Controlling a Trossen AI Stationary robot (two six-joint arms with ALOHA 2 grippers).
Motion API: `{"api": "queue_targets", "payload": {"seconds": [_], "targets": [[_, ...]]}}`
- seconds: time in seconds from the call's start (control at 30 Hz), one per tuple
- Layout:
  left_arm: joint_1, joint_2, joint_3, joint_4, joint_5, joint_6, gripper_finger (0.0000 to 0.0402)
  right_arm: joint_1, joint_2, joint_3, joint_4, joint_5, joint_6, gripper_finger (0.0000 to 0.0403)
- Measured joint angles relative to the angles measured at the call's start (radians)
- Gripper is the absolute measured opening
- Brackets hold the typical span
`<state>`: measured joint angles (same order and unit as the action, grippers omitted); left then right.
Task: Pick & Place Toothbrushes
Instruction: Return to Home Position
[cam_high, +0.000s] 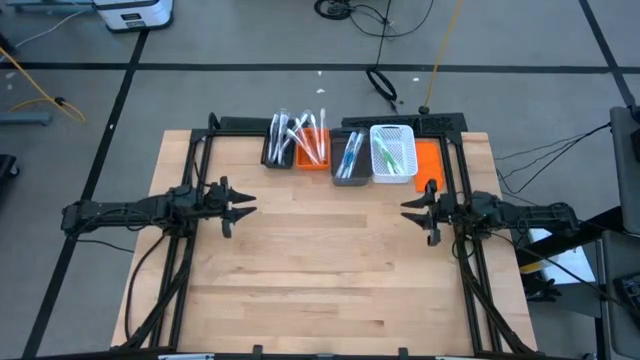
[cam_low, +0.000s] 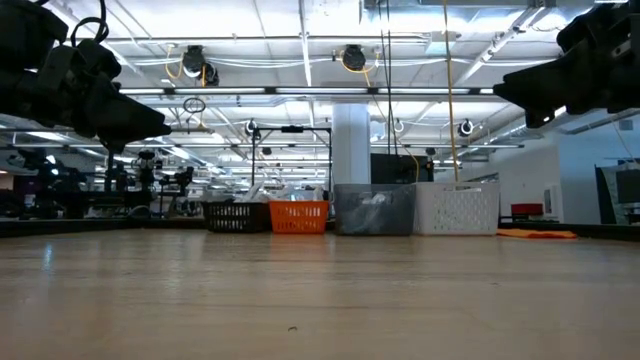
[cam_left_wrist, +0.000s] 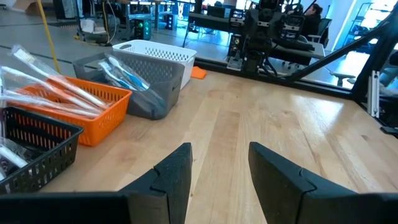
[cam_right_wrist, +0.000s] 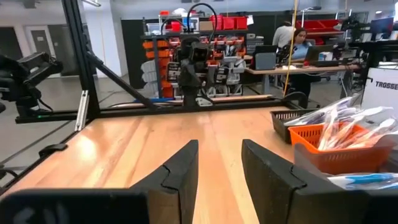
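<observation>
My left gripper (cam_high: 248, 208) and right gripper (cam_high: 406, 210) hang open, empty. Toothbrushes (cam_high: 310, 142) in the orange basket (cam_high: 312, 164) look light, stiff, slick; I'd pinch mid-handle.

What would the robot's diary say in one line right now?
left pincer: open, empty, table's left | right pincer: open, empty, table's right | toothbrushes: in bins at back

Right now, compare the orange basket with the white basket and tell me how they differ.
Colour: the orange basket is bright orange, the white basket white. Size: in the low view the white basket stands taller and wider than the orange basket. Place: the orange basket sits between the black basket and the grey bin; the white basket ends the row of bins beside the grey bin. Both are slotted plastic and hold toothbrushes.
</observation>
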<state>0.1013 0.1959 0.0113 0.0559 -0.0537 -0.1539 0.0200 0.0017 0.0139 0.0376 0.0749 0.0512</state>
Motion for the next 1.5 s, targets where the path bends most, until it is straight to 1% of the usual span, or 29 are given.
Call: {"api": "queue_targets", "payload": {"seconds": [1.5], "targets": [[0.000, 0.000, 0.001, 0.000, 0.000, 0.000, 0.0159, 0.000, 0.010, 0.000, 0.004, 0.002, -0.011, 0.0114]]}}
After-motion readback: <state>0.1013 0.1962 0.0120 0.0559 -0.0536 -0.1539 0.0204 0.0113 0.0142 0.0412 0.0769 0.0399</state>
